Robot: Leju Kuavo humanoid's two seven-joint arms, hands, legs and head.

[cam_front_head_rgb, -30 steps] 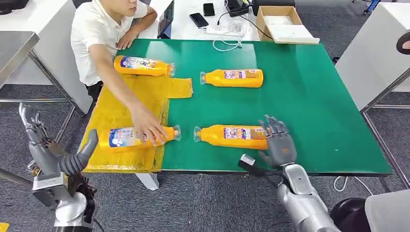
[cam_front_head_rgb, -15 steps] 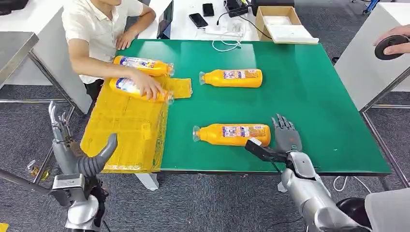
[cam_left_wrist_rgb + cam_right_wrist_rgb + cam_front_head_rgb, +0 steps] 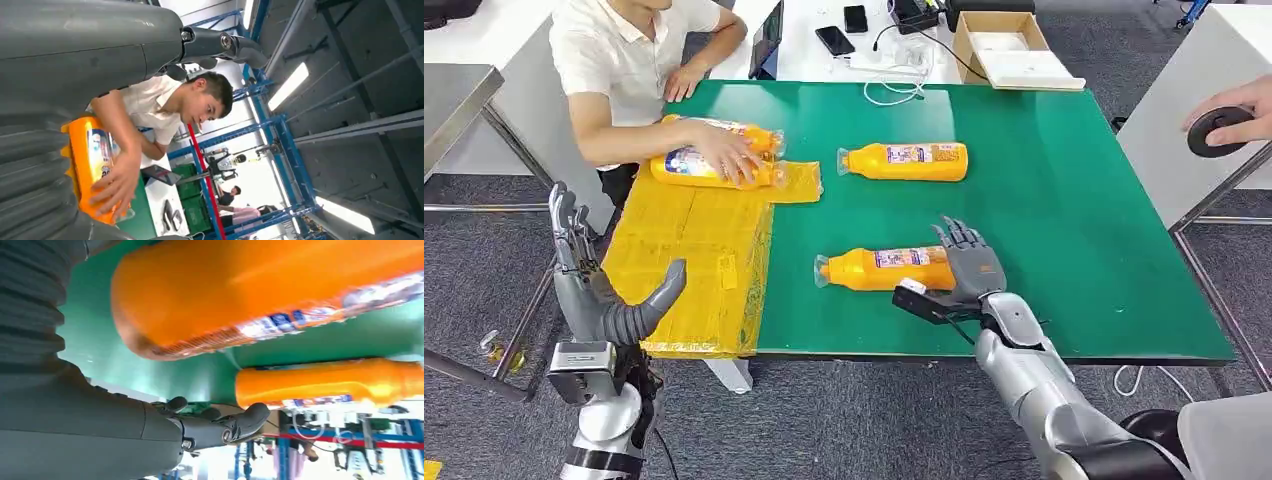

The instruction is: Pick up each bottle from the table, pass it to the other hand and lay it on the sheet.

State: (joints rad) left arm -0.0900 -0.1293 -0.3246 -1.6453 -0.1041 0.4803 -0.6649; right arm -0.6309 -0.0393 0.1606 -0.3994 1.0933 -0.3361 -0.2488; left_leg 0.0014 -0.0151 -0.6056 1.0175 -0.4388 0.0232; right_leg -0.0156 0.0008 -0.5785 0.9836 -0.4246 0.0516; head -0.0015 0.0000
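— Where is your right hand?

— My right hand (image 3: pixel 969 268) sits low and centre in the head view, at the base end of the near bottle (image 3: pixel 884 268). The fingers (image 3: pixel 959 240) are spread and stand up behind that end, the thumb lies low in front. I cannot tell whether they touch it; nothing is clamped.

— How does that bottle lie?

— On its side on the green worktop (image 3: pixel 1064 200), long axis nearly across the frame, slightly tilted. Cap toward the left, base toward the right, at my palm. In the right wrist view its rounded base (image 3: pixel 150 315) looms large, blurred, close to the palm.

— And the others?

— The far bottle (image 3: pixel 906 160) lies higher up, centre, also on the bare worktop, long axis across the frame, cap left. Two more are at the upper left on the yellow sheet (image 3: pixel 694 260), both lying with caps to the right. A person's hand (image 3: pixel 729 160) rests on the nearer bottle (image 3: pixel 692 167); the rear bottle (image 3: pixel 739 133) is just behind it, partly hidden.

— Your left hand?

— My left hand (image 3: pixel 599 290) is raised at the lower left of the frame, beside the sheet's left edge, off the worktop. Fingers apart, pointing up, thumb out toward the sheet, holding nothing.
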